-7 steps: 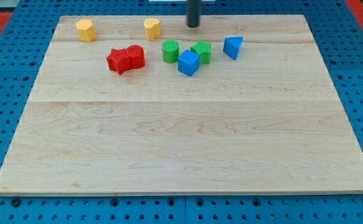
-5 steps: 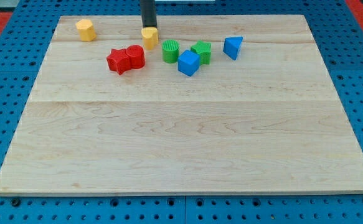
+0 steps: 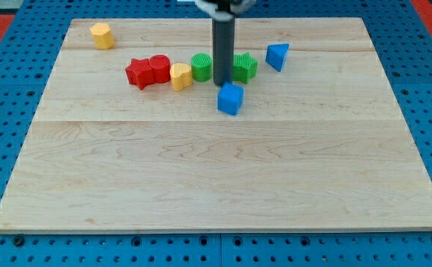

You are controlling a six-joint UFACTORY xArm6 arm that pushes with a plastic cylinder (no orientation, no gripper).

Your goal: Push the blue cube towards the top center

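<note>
Tip [image 3: 222, 82], bare rod with nothing to grip, stands on the far side of the blue cube [image 3: 230, 99], just touching its far edge, between two green blocks; cube lies mid-board, so a push toward top centre needs the tip on its near side.

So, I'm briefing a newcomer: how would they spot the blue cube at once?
Start at the row of blocks near the wooden board's top edge, then find my tip amid it. The blue cube sits just below my tip, toward the view's bottom, out of the row; the other blue block is a triangle.
</note>
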